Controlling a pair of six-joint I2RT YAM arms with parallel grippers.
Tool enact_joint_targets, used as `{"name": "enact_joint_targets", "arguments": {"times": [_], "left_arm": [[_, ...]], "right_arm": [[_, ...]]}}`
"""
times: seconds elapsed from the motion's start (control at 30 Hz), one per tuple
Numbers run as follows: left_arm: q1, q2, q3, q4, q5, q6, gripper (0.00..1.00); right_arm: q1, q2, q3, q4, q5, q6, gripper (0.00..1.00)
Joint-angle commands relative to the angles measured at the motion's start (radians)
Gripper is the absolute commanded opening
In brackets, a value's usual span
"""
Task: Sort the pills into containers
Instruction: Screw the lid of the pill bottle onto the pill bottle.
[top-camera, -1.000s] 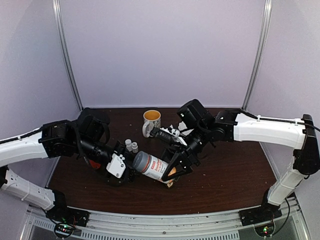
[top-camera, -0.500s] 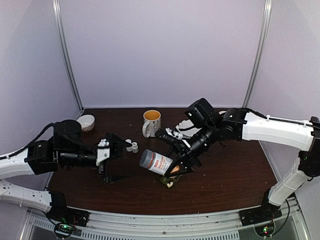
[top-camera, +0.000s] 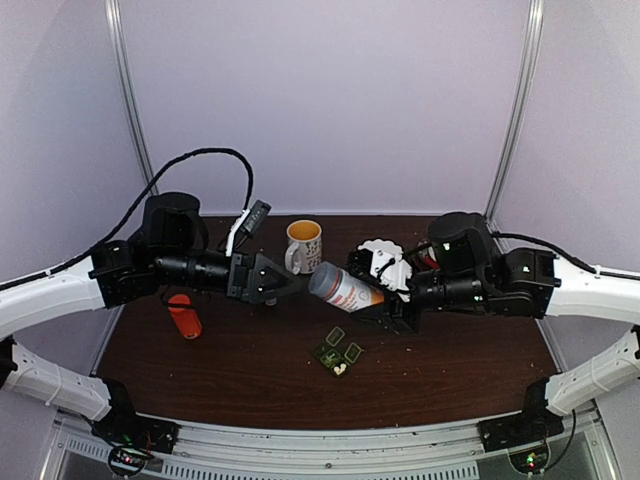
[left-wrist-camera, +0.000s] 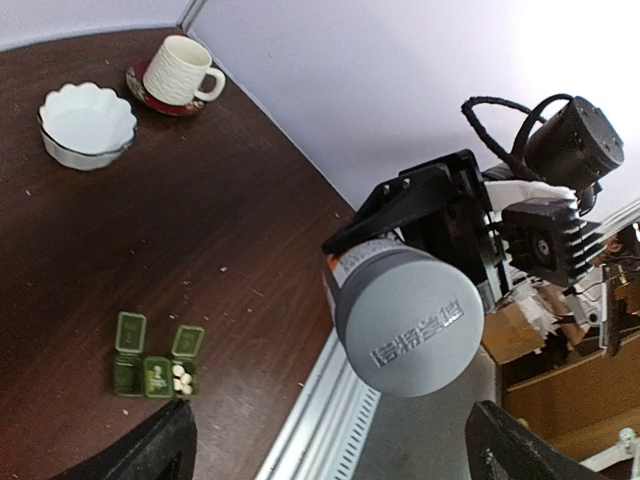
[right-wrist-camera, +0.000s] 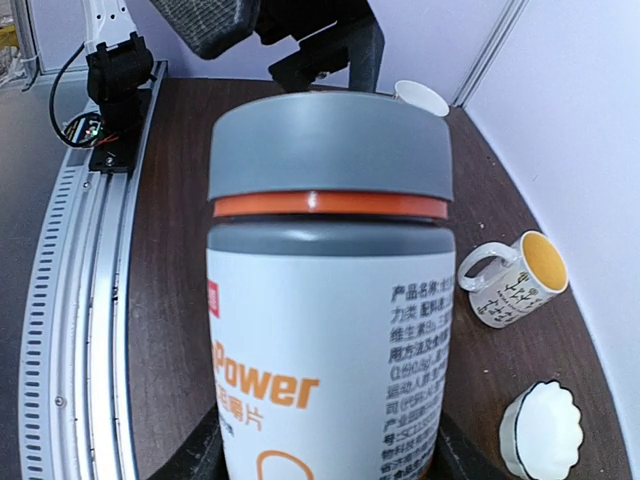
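Soft, even light over a dark tabletop
Walls (top-camera: 320, 100) bright and washed out; table (top-camera: 450, 370) shows faint shadows; bottle (right-wrist-camera: 330, 330) looms close in the right wrist view, sides bowed

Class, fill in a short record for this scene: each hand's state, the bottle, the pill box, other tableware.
Bottle: grey cap on, held sideways above the table
Right hand: shut on the bottle
Left hand: open, empty, facing the cap
Pill box: green, lids open, white pills inside
Other: yellow-lined mug, white bowl
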Motion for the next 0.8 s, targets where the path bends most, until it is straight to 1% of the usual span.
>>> {"name": "enact_joint_targets", "arguments": {"times": [0.0,0.07,0.2,0.33,0.53,0.63,0.77], "left_arm": [[0.000,0.029,0.068,0.053,0.111,-0.170,0.98],[0.000,0.062,0.079,0.061,0.132,-0.191,0.97],[0.000,0.095,0.078,0.150,0.184,-0.255,0.98],[0.000,0.122,0.085,0.168,0.203,-0.286,0.96],[-0.001,0.154,0.090,0.152,0.211,-0.287,0.84],[-0.001,0.164,0.096,0.128,0.209,-0.281,0.75],[-0.001,0.178,0.112,0.085,0.198,-0.267,0.73]], "right_arm": [[0.037,-0.054,-0.031,0.111,0.144,-0.070,0.00],[0.055,-0.055,-0.039,0.126,0.180,-0.086,0.00],[0.085,-0.011,-0.007,0.088,0.255,-0.119,0.00],[0.104,0.012,0.004,0.083,0.287,-0.134,0.00],[0.109,0.041,0.024,0.077,0.303,-0.137,0.00],[0.110,0.043,0.026,0.077,0.304,-0.139,0.00],[0.112,0.051,0.034,0.069,0.309,-0.142,0.00]]}}
